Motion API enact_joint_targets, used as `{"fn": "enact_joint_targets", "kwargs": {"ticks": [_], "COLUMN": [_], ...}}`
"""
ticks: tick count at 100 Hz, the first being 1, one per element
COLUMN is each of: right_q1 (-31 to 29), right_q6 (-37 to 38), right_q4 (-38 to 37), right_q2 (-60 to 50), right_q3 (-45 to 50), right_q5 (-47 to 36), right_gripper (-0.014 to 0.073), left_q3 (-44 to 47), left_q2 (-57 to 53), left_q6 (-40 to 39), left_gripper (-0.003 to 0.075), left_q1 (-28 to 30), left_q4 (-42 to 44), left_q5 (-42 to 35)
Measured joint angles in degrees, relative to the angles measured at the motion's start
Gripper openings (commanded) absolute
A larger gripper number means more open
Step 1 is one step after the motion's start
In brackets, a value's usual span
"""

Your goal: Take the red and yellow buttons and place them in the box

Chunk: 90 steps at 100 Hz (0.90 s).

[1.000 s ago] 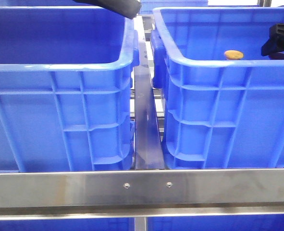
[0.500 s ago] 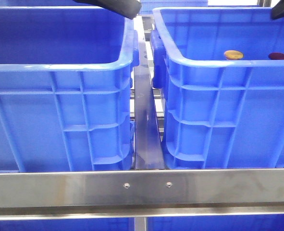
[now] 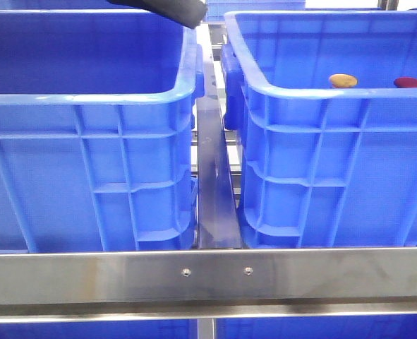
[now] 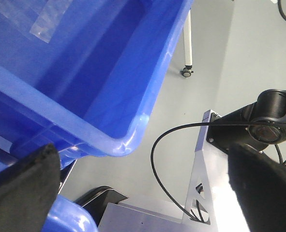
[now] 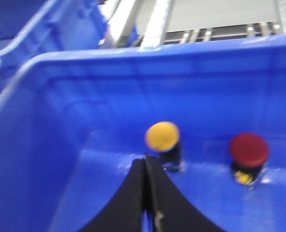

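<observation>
Two deep bright-blue plastic crates with ribbed walls stood side by side behind a brushed steel crossbar (image 3: 208, 275), parted by a steel rail (image 3: 213, 183). The small yellow-orange round button (image 3: 343, 80) and the dark red round button (image 3: 408, 82) sat upright near each other on the floor of the right-hand crate (image 3: 314, 169), the red at 3 o'clock from the yellow. The left-hand crate (image 3: 88, 169) showed nothing inside. The right tool (image 5: 146, 193) hung above the buttons, fingers pressed together and holding nothing. The left tool (image 4: 143, 193) was spread wide over grey flooring (image 4: 215, 63) beside a crate corner.
</observation>
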Motion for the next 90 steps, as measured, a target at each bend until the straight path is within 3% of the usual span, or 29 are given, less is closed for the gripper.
{"fn": "enact_joint_targets", "kwargs": {"ticks": [9, 28, 56, 90], "right_q1": [0.0, 0.0, 0.0, 0.0], "right_q6": [0.0, 0.0, 0.0, 0.5], "right_q4": [-0.1, -0.3, -0.4, -0.5], "right_q2": [-3.1, -10.8, -21.9, -31.6], "right_q3": [3.2, 9.0, 13.7, 14.2], "right_q5": [1.1, 1.3, 1.6, 1.7], "right_gripper": [-0.007, -0.007, -0.007, -0.0069], "left_q3": [0.0, 0.0, 0.0, 0.7], "left_q2": [0.0, 0.0, -1.3, -10.9], "left_q6": [0.0, 0.0, -0.7, -18.4], "left_gripper": [0.0449, -0.0024, -0.002, -0.002], "left_q1": [0.0, 0.0, 0.0, 0.0], "left_q4": [0.0, 0.0, 1.0, 23.1], "left_q5": [0.5, 1.4, 1.2, -9.9]}}
